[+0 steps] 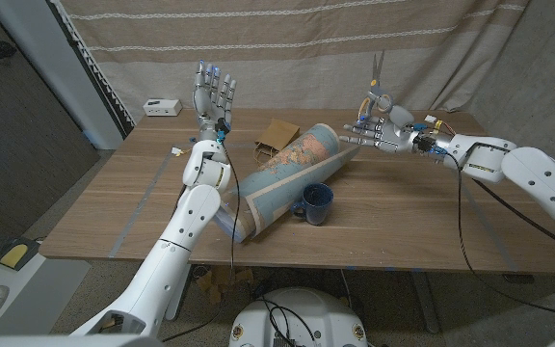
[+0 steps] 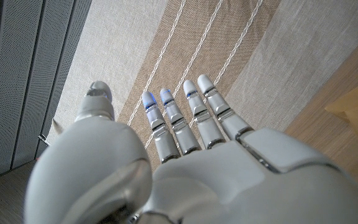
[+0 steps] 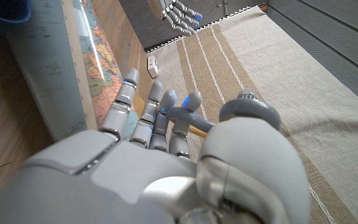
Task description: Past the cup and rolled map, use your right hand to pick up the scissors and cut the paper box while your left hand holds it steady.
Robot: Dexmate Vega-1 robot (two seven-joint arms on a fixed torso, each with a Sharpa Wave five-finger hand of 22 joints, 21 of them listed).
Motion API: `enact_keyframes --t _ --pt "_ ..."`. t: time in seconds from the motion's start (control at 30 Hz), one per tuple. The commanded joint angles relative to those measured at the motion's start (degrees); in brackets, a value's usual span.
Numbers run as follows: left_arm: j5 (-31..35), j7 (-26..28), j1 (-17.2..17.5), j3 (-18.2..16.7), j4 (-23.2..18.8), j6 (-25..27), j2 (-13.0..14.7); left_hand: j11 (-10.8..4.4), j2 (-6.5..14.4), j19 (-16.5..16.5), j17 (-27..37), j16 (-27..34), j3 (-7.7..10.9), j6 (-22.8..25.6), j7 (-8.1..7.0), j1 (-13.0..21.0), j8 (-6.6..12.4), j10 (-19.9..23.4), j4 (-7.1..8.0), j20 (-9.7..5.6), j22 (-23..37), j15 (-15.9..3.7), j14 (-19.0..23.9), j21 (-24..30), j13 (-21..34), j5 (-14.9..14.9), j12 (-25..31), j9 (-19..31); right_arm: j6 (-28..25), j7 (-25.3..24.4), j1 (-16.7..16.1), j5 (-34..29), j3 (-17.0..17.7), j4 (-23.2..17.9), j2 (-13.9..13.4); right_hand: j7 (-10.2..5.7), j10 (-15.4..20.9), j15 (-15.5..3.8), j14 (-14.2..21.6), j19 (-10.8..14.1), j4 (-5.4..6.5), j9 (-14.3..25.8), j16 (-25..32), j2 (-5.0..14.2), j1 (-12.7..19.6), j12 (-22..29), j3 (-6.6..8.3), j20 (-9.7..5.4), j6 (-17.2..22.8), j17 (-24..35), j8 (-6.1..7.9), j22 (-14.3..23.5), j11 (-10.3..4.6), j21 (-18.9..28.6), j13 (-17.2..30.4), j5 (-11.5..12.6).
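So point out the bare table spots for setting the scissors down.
Bare wood lies right of the cup and the rolled map, under the right hand holding the scissors. The middle, near the paper box, is crowded.

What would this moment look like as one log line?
right hand: holds scissors raised | left hand: open, raised | paper box: uncut, unheld

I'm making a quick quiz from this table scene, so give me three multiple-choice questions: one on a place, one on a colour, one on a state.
1. Where is the cup? A on the white box; B against the rolled map, near side; C in the left hand.
2. The cup's colour? A dark blue; B red; C yellow.
3. What does the right hand hold? A nothing; B the paper box; C the scissors.

B: it touches the map's near side.
A: dark blue glaze.
C: blades point up above its fingers; left hand is raised, holding nothing.
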Motion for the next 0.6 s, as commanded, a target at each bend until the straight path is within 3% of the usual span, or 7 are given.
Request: enact_keyframes --t 0.03,0.6 --pt "-0.15 -0.73 -0.36 -0.08 0.37 0.22 0.12 -0.06 0.16 0.02 0.12 0.24 -0.25 0.44 0.04 -0.49 0.03 0.43 0.15 -5.55 0.29 -8.93 0.45 -0.16 0.03 0.27 0.15 -0.03 -1.09 1.68 1.04 -0.72 -0.6 0.54 -0.98 1.84 0.44 0.22 0.54 0.63 -0.29 0.09 -0.43 0.47 0.06 0.46 0.13 0.03 -0.14 -0.14 0.36 0.05 -0.09 -0.14 -0.1 -0.34" --pt "1.1 -2.51 -0.14 -0.16 1.03 -0.24 1.29 0.08 0.24 -0.1 0.12 0.2 -0.25 1.33 0.55 -0.62 0.18 0.43 0.18 -5.45 0.3 -8.92 0.4 -0.25 0.03 0.26 0.09 -0.05 -2.17 3.44 2.4 -1.12 -1.41 0.97 -1.41 1.95 0.41 1.07 -0.32 0.44 -0.48 -0.22 -2.4 0.33 -0.09 -0.24 0.1 0.07 -0.6 -1.89 -0.1 -0.05 -0.01 -0.4 -2.28 -1.03"
